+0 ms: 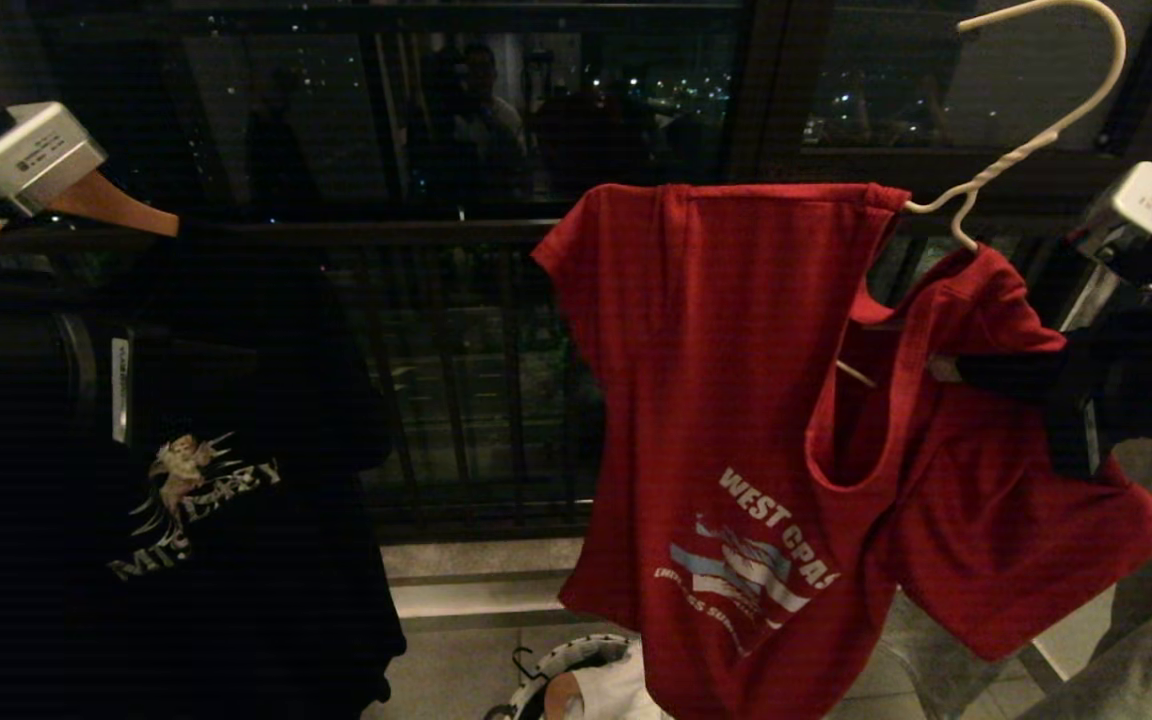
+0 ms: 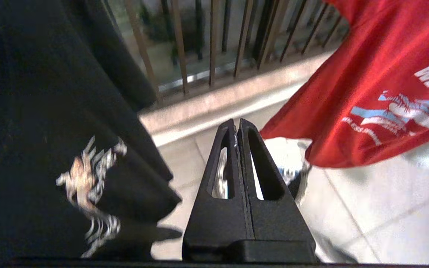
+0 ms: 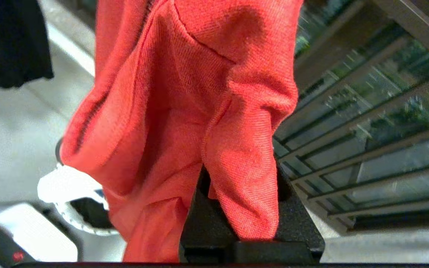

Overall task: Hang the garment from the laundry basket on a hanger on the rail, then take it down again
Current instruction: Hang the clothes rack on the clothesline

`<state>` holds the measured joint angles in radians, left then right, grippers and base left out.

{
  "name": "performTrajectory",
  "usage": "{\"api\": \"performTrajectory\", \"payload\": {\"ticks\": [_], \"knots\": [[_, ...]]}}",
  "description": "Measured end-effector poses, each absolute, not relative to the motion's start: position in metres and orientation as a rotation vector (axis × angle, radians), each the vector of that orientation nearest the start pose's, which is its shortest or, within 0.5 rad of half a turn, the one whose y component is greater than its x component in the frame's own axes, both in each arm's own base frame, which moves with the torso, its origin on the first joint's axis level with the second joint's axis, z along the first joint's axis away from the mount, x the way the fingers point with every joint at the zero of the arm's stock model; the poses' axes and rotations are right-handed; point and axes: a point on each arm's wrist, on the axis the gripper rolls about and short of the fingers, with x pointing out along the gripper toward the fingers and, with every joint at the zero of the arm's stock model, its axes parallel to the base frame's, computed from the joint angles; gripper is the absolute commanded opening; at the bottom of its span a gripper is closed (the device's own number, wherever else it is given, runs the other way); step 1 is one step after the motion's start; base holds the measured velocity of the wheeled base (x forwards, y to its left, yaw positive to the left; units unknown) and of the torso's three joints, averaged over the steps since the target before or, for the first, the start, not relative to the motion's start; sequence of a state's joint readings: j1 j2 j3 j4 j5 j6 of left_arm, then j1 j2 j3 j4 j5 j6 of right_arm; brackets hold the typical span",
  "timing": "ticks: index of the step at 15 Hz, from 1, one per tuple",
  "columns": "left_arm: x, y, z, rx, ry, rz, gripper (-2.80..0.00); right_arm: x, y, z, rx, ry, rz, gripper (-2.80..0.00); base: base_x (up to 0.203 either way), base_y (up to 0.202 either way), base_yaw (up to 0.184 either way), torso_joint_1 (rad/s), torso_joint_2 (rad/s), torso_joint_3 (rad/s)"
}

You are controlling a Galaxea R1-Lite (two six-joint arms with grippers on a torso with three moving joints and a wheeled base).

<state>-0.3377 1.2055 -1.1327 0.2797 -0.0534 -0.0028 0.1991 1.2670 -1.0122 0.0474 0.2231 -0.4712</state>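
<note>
The right gripper (image 1: 946,370) comes in from the right, clamped on a fold of the red shirt (image 1: 726,400) near the collar. The shirt hangs on the white wire hanger (image 1: 1026,140) (its hook up near the top edge), the hem dangling above the basket (image 1: 561,665) on the floor. The left gripper (image 2: 235,130), pressed shut and empty, points floorward between the shirt and a black T-shirt (image 1: 186,480).
</note>
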Motion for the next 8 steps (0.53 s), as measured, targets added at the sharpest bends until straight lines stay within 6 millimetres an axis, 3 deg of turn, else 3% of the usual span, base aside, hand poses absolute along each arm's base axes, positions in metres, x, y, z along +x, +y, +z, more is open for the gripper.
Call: {"api": "performTrajectory", "payload": {"ticks": [8], "knots": [[0.161,-0.058,0.306,0.045,0.344,-0.387,-2.8,0.196,0.038,0.302,-0.413,0.184,0.315,-2.8,0.0,0.0,0.0,0.0,0.0,0.0]]}}
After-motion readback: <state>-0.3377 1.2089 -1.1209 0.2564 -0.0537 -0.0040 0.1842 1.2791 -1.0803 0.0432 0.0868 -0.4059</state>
